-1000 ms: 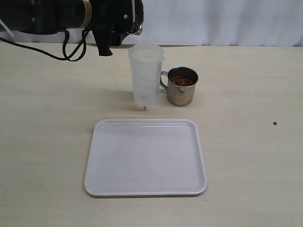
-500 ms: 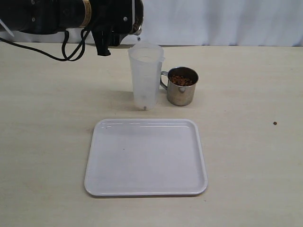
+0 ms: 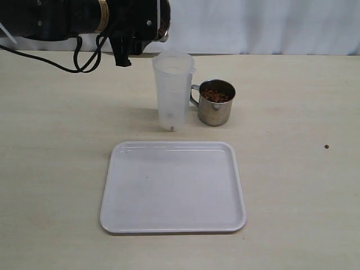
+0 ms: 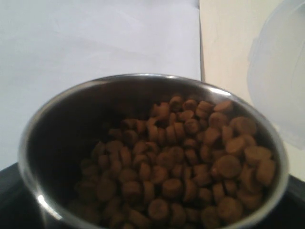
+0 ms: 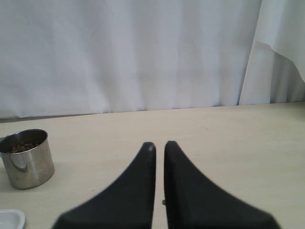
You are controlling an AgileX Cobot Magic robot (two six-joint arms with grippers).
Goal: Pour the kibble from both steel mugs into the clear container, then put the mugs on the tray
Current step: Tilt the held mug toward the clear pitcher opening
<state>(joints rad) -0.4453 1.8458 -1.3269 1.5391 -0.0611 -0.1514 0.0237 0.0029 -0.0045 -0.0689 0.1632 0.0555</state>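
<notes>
While the left gripper (image 3: 136,25) grips the full mug (image 4: 62,143) at upper left, beside the container (image 3: 172,93) rim | tip slowly, lip over the opening, so kibble (image 4: 190,157) lands inside | right gripper (image 5: 159,145) closed, empty

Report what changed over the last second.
The left arm, carrying the raised mug, stayed still beside the container. The mug is still gripped and nothing has poured. The other mug, tray and stray pellet stayed put.
</notes>
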